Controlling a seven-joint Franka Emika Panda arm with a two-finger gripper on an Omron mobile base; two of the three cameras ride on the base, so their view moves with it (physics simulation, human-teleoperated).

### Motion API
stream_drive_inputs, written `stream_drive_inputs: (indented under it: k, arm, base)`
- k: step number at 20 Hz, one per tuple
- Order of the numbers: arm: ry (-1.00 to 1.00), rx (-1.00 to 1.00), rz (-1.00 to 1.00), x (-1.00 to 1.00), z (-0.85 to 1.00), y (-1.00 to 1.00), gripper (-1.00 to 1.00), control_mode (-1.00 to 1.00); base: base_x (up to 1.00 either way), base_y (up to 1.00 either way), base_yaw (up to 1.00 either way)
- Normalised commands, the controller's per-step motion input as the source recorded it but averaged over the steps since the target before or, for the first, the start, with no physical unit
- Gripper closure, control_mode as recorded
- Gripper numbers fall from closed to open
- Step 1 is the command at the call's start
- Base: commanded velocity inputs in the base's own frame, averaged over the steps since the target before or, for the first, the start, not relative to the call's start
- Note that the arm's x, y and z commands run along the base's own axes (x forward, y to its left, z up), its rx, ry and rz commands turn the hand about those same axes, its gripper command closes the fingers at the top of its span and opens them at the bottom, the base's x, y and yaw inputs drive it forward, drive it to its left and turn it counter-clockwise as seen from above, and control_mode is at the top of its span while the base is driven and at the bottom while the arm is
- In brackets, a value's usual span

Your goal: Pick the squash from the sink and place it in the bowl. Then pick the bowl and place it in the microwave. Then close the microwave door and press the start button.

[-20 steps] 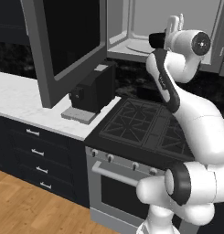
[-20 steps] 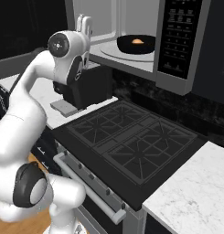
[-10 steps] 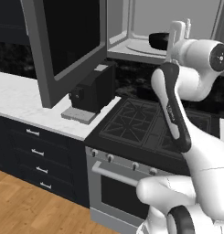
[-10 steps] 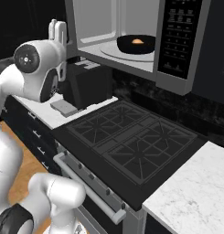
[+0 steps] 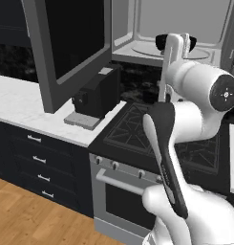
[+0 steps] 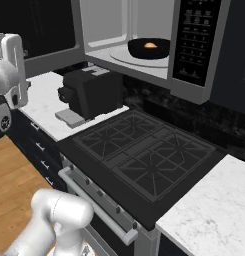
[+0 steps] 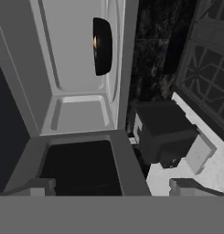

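The bowl [image 6: 148, 48] with the squash [image 6: 151, 45] in it already stands on the turntable inside the microwave [image 6: 144, 47], toward its right wall, so what is left to handle is the microwave door [image 5: 73, 45], which hangs wide open at the left edge of the cavity. It is a big stiff panel on a hinge (smooth and probably slippery, so nothing to pinch), and I think it is better pushed near its free edge. The gripper [image 7: 111, 185] has its jaws wide apart and holds nothing.
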Motion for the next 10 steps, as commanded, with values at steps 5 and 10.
stream_drive_inputs:
  k: [5, 10]
  arm:
    - [-0.02, 0.0, -0.12, -1.0, -0.01, 0.84, -1.0, -1.0]
    - [-0.01, 0.0, -0.14, -0.8, -0.2, 0.91, -1.0, -1.0]
  base:
    - [0.0, 0.0, 0.0]
    - [0.0, 0.0, 0.0]
